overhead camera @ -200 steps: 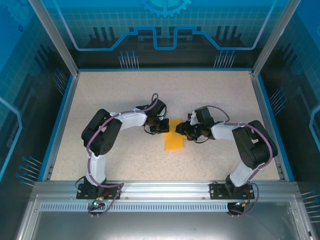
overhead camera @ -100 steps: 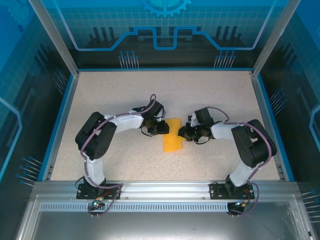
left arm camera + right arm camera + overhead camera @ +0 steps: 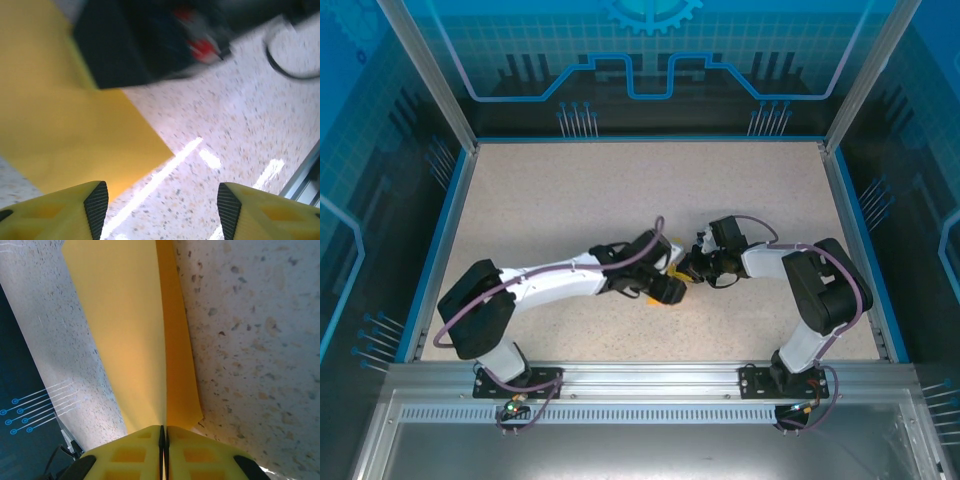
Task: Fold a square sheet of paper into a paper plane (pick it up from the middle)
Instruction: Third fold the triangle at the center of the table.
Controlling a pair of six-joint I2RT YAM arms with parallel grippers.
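The right gripper [image 3: 163, 432] has its two yellow fingers pressed together, and an edge of the square sheet of paper [image 3: 125, 330] runs straight into the seam between them, so it looks pinched there. From that pinch the sheet stretches away ahead of the fingers, doubled over, with a paler layer lying on a deeper orange strip and a crease between the two. The speckled table [image 3: 250, 340] lies to either side of it.

The left gripper [image 3: 162, 200] stands wide apart with nothing between its fingers. A corner of the sheet lies flat just ahead of its left finger, and bare table is in front of the right one.

The paper is likely very light and limp: it will sag, slide on the smooth table and crumple if squeezed hard or dragged. An edge or a folded corner is probably the best hold, with one gripper pinning the sheet while the other lifts a flap, pressing along the crease rather than across it
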